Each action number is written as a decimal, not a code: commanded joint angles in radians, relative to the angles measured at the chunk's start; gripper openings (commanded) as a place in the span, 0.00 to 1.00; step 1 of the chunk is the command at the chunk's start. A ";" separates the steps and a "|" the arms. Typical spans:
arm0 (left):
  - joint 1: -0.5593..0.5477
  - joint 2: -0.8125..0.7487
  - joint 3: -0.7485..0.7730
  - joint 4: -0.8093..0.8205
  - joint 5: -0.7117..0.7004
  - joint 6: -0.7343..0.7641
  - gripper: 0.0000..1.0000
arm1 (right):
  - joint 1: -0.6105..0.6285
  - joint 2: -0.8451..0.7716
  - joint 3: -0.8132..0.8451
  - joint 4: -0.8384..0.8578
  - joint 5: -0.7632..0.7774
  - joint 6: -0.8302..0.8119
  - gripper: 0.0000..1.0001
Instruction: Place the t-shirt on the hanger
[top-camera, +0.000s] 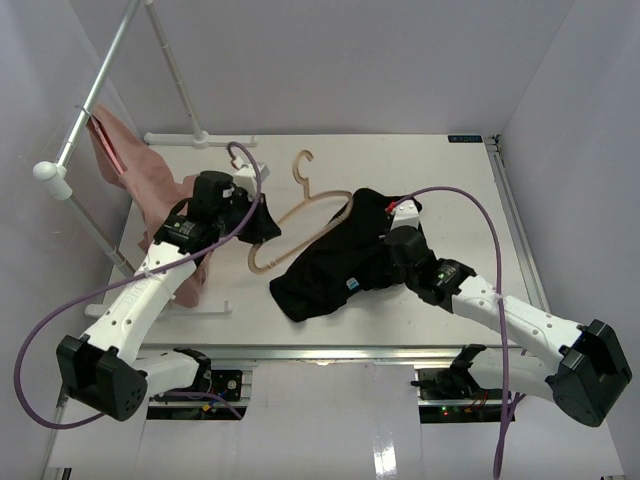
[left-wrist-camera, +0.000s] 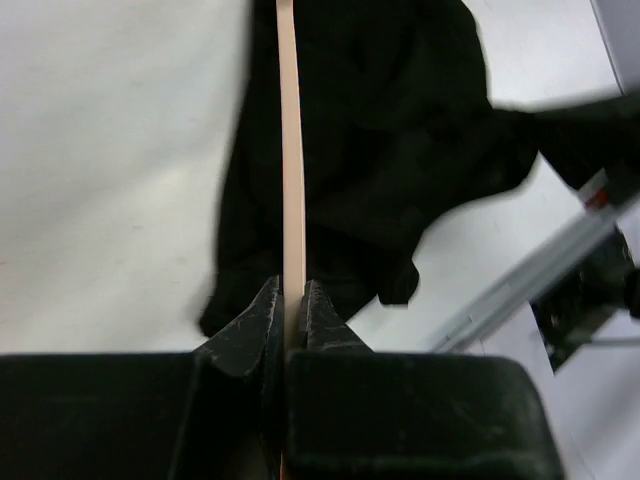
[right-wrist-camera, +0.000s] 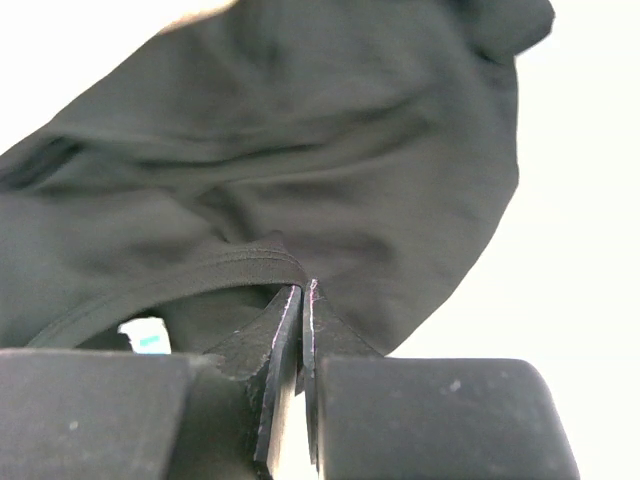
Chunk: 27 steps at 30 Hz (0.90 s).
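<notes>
Left gripper (left-wrist-camera: 292, 305) clamped on hanger (left-wrist-camera: 291, 150), stiff, light. Right gripper (right-wrist-camera: 303, 300) pinched t-shirt (right-wrist-camera: 300, 150) seamed edge; limp, likely sags. Both lay middle of desk (top-camera: 450, 200). Best hold: neck opening.

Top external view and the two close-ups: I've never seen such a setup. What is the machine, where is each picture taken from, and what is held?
This is a robot: two white arms bolted at the table's near edge, each ending in a two-finger gripper. The wide picture comes from a fixed camera above and behind them. The close-ups come from cameras on the wrists, looking out along each gripper. On the white table are a black t-shirt and a tan wooden hanger. The left gripper is shut on the hanger's thin edge; the right gripper pinches a seam of the t-shirt. A pink cloth hangs on the grey rail at the left.
</notes>
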 joint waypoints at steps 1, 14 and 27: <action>-0.175 -0.094 -0.037 0.019 0.094 0.052 0.00 | -0.089 0.027 0.126 -0.087 0.045 0.047 0.08; -0.233 -0.334 -0.034 -0.090 0.039 0.051 0.00 | -0.174 -0.006 0.203 -0.155 -0.006 0.039 0.08; -0.233 -0.442 -0.063 -0.138 0.105 0.058 0.00 | -0.223 0.013 0.266 -0.173 -0.040 0.020 0.08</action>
